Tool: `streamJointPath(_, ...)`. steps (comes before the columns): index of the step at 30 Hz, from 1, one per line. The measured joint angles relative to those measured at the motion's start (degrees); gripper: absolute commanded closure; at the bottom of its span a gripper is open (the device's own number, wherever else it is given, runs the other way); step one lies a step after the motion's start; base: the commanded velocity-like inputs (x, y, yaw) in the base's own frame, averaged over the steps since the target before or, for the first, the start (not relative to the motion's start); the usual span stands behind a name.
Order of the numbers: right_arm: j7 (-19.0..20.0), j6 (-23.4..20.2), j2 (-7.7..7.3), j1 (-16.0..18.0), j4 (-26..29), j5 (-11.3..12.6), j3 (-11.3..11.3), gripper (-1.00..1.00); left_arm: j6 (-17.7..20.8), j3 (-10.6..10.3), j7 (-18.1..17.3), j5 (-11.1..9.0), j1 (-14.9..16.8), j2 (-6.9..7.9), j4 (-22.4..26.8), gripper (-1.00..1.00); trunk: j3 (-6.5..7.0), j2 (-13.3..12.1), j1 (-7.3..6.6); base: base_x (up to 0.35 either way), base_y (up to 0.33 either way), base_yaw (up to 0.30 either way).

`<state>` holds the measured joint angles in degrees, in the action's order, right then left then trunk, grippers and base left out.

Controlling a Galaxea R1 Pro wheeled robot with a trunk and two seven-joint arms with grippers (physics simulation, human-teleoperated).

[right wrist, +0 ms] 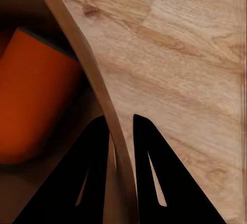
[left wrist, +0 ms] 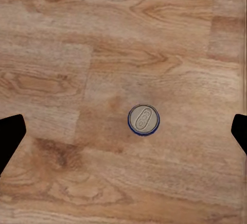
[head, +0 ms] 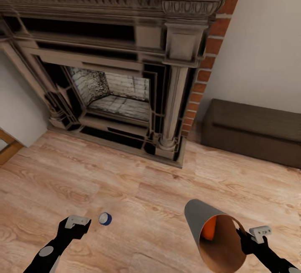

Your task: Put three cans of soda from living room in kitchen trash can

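Blue can (left wrist: 143, 119) stands upright on the wood floor (head: 138, 181), directly below the released left gripper (left wrist: 123, 131). Right gripper (right wrist: 121, 147) clamps the bin's (head: 196, 218) rim; 1 orange can (right wrist: 31, 106) lies inside.

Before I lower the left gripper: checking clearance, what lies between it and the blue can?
Nothing but bare wood floor around the blue can, per the left wrist view.

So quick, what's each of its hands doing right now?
Left gripper: open, empty, above the blue soda can.
Right gripper: shut on the rim of the trash can, orange can inside.
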<state>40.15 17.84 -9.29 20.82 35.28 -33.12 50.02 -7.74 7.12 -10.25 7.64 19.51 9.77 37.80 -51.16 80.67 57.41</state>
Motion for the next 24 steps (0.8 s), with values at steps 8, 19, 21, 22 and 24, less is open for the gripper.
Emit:
streamJointPath(8,0.1,-0.1,0.04,0.0,0.0,-0.1,0.1,1.0,0.1,0.0,0.2,0.1,0.0,-0.01,0.0,-1.0,-0.01,0.0,0.0,0.284,-0.143,-0.247)
streamJointPath(19,0.1,-0.1,0.03,0.0,0.0,0.0,0.1,1.0,0.0,0.0,0.1,-0.2,0.0,0.0,0.0,-1.0,0.0,0.0,0.0,0.152,-0.034,-0.251)
streamJointPath(21,0.1,-0.2,0.04,0.0,0.0,0.0,0.2,1.0,0.0,0.0,0.0,-0.1,0.0,0.04,0.0,-1.0,0.0,0.0,0.0,0.011,0.253,-0.251)
streamJointPath(22,0.1,-0.1,0.05,0.0,0.0,0.0,0.2,1.0,0.0,0.0,0.0,-0.1,0.0,0.05,0.0,-1.0,0.0,0.0,0.0,0.006,0.283,-0.251)
streamJointPath(24,0.1,-0.2,0.01,0.0,0.0,0.0,0.2,1.0,0.0,0.0,-0.1,0.0,0.0,0.03,0.0,-1.0,-0.01,0.0,0.0,0.004,0.299,-0.251)
